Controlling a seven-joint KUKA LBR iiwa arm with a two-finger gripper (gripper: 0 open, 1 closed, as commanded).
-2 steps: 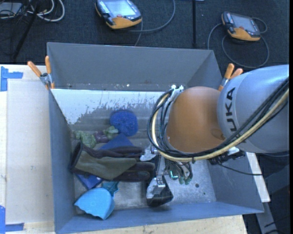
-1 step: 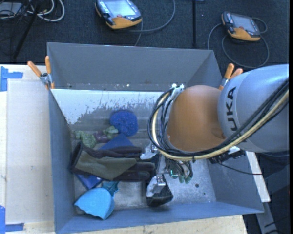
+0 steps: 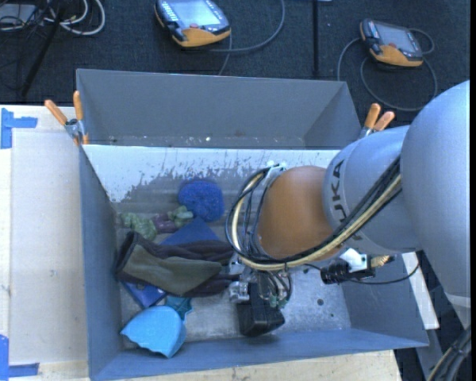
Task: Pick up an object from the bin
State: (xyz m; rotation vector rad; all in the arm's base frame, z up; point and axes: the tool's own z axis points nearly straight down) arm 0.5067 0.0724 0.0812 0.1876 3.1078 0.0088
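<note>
My gripper (image 3: 259, 316) shows as a black block low in the bin, near the front wall and right of the middle. Just to its left lies a dark olive-brown cloth (image 3: 170, 266), crumpled, with its right end close to the gripper. A light blue flat piece (image 3: 155, 330) rests at the front left corner. A small darker blue piece (image 3: 146, 294) pokes out from under the cloth.
Farther back lie a fuzzy blue ball (image 3: 201, 199), a blue wedge-shaped thing (image 3: 192, 233) and a small green and purple toy (image 3: 154, 223). The arm, with its orange cover and cables, hangs over the bin's right half.
</note>
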